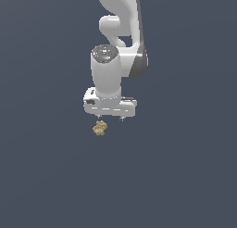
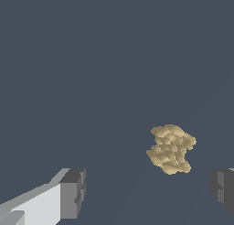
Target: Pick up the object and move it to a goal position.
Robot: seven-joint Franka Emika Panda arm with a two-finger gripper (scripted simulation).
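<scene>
Hovering over the plain dark grey-blue surface (image 1: pixel 185 176), the gripper (image 1: pixel 110 117) had its fingers (image 2: pixel 73 192) spread wide, nothing grabbed, with the lumpy tan clump (image 1: pixel 99 128) sitting just below it.

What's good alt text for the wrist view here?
A small tan-yellow lumpy object lies on a plain dark blue-grey surface, between and beyond the two dark fingertips of the open gripper, nearer one fingertip than the other. Nothing is held.

a bare simulated scene — flat slate-grey ground (image 1: pixel 185 176) all round, only a rendered white arm (image 1: pixel 113 60).
</scene>
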